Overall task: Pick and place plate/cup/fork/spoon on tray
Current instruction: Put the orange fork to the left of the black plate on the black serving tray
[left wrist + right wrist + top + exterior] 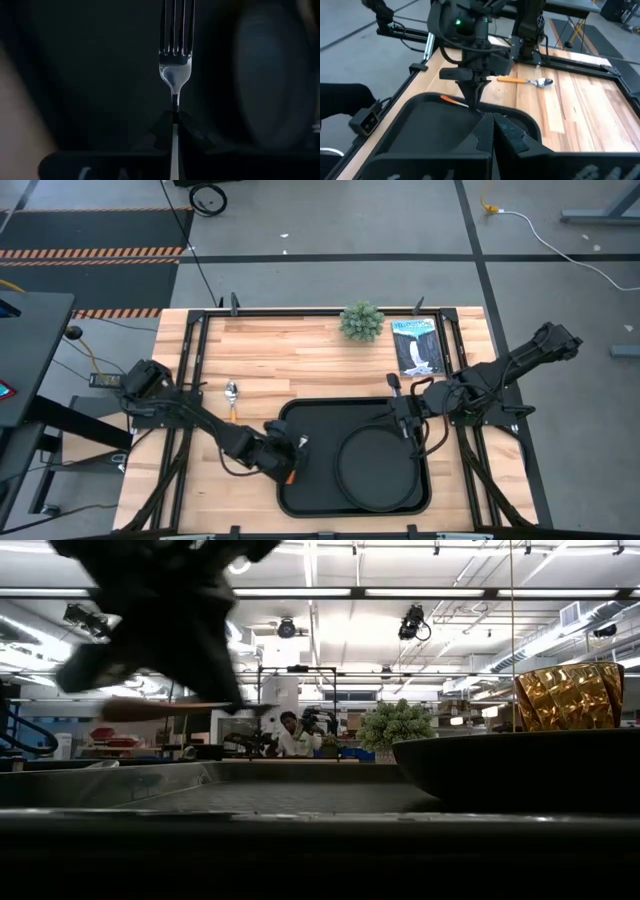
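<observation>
My left gripper (286, 457) is shut on the fork (175, 75), which has silver tines and an orange handle (292, 475), over the black tray's (320, 425) left part. The round black plate (345, 468) lies on the tray's right half. My right gripper (492, 131) is shut and empty above the tray's far right part (405, 416). The spoon (232, 394) lies on the wood left of the tray. The amber cup (568, 695) shows only in the low view, behind the plate's rim (520, 765). What the cup stands on is hidden. My left gripper pinches the fork between its two fingers where the handle meets the neck (174, 104). The fingers come from above, slanting from the table's left, and lie across the fork. The fork is level and lifted clear of the tray (180, 708). Its tines point to the far side and its handle (452, 100) to the near side.
A small potted plant (362, 321) and a picture card (417, 346) are on the table's far right part. Bare wood lies left of the tray around the spoon. A person (295, 736) shows in the room beyond the table.
</observation>
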### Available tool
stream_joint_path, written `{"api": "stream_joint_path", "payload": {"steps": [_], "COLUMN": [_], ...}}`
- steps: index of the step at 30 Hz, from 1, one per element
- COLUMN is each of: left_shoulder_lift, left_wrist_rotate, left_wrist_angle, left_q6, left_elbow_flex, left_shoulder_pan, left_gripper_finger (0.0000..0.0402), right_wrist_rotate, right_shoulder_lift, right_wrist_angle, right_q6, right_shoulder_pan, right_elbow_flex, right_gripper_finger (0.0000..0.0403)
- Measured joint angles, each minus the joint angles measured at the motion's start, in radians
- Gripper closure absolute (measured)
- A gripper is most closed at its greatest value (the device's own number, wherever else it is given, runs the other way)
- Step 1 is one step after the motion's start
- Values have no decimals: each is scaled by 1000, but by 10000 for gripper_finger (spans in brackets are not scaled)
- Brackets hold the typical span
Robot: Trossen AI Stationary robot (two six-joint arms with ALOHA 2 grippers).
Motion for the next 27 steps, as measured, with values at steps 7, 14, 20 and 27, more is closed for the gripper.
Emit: {"api": "stream_joint_path", "payload": {"steps": [7,14,20,27], "left_shoulder_lift": [88,145,149,164], "left_wrist_rotate": [-41,-53,-14,72], "left_wrist_angle": [238,278,280,279], "left_q6": [36,-12,-41,-83], "left_elbow_flex": [1,1,1,-1], "left_shoulder_pan": [30,29,29,33], "left_gripper_finger": [378,378,374,372], "right_wrist_rotate": [48,51,84,85], "right_shoulder_lift": [-36,-41,-41,-41], "right_wrist_angle": [-91,-99,-99,-93], "right_q6": [42,50,51,51], "right_shoulder_pan": [31,64,69,69], "right_elbow_flex": [0,1,1,1], "right_gripper_finger": [391,391,391,391]}}
